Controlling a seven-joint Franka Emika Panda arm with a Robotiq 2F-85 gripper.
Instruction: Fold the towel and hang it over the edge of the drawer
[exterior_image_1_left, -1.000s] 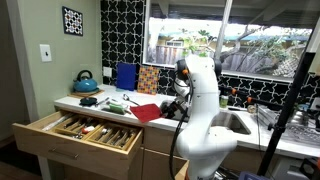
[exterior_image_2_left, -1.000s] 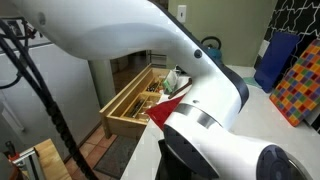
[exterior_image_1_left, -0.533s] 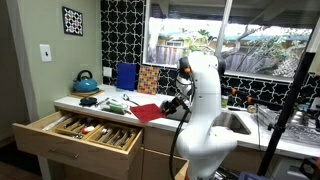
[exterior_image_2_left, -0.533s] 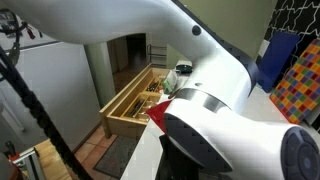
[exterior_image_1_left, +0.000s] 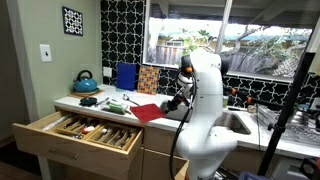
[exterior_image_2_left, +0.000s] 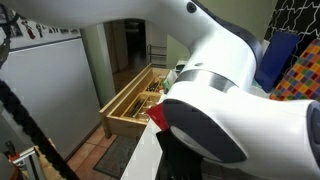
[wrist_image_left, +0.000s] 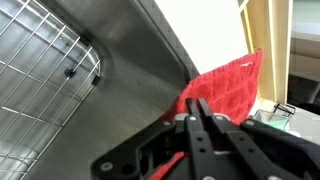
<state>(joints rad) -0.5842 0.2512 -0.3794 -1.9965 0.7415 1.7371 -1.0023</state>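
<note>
The red towel (exterior_image_1_left: 148, 112) lies flat on the counter beside the sink, above the open light-wood drawer (exterior_image_1_left: 78, 136) with utensils in its dividers. My gripper (exterior_image_1_left: 172, 104) hangs low at the towel's sink-side edge. In the wrist view the two black fingers (wrist_image_left: 190, 125) are pressed together with their tips on the edge of the towel (wrist_image_left: 232, 82), and red cloth shows beneath them. My gripper (wrist_image_left: 200, 104) is shut on that edge. In an exterior view the arm hides most of the towel (exterior_image_2_left: 157, 117); the drawer (exterior_image_2_left: 133, 101) stands open beyond it.
A steel sink with a wire rack (wrist_image_left: 40, 95) lies right beside the towel. On the counter stand a teal kettle (exterior_image_1_left: 86, 82), a blue board (exterior_image_1_left: 126, 76) and a checkered board (exterior_image_1_left: 147, 79). My white arm base (exterior_image_1_left: 205, 135) stands in front of the sink.
The jaws have closed from partly open to shut at the towel's edge. The arm has shifted slightly; the towel has not visibly moved.
</note>
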